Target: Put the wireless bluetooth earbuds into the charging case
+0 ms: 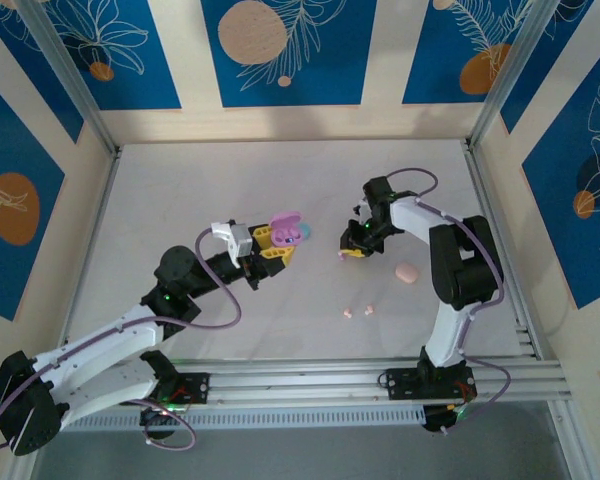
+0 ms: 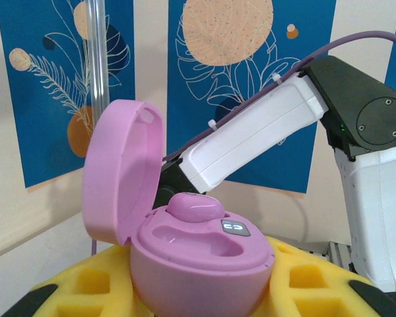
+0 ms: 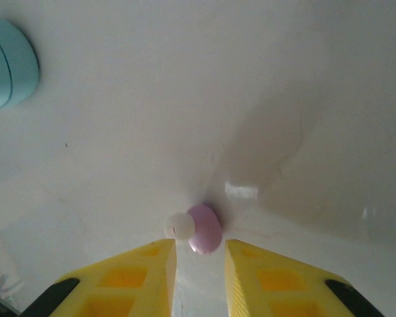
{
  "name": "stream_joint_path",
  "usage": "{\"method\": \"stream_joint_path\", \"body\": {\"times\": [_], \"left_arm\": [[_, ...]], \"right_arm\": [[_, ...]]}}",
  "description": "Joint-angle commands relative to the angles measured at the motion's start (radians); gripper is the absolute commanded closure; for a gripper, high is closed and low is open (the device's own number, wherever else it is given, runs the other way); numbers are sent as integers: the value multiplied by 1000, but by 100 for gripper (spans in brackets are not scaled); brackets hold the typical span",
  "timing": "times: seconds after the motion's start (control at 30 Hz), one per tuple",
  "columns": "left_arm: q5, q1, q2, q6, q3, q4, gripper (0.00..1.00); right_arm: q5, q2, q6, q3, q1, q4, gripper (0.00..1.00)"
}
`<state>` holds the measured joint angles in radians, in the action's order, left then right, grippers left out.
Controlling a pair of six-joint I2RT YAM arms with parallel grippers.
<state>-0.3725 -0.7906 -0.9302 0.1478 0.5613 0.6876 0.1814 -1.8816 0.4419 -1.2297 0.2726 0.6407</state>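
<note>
White tabletop (image 3: 119,132) bears a glossy lilac earbud (image 3: 203,228), white-tipped.

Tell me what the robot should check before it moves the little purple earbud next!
1. Lid of the lilac case open: ok.
2. left claw shut on the case: ok.
3. One hollow in the case free: ok; the seated lilac bud fills the other.
4. loose lilac earbud lined up at the tips of the right claw: ok.
5. Right claw really pinching that earbud: cannot tell.
6. light blue case lying apart from the earbud: ok.
</note>
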Motion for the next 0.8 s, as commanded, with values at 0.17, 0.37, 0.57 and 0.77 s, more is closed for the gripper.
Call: {"method": "stream_joint_path", "body": {"times": [0.17, 0.37, 0.57, 0.77], "left_arm": [[9, -12, 22, -13, -6, 3, 77], [15, -11, 30, -17, -10, -5, 77], [12, -12, 30, -17, -8, -8, 77], [16, -11, 38, -16, -12, -9, 77]], "right_arm": [[-28, -74, -47, -83, 39, 63, 72], [-77, -88, -81, -97, 95, 96, 73], [-146, -73, -157, -96, 185, 145, 72], [-155, -46, -196, -89, 271, 205, 72]]}}
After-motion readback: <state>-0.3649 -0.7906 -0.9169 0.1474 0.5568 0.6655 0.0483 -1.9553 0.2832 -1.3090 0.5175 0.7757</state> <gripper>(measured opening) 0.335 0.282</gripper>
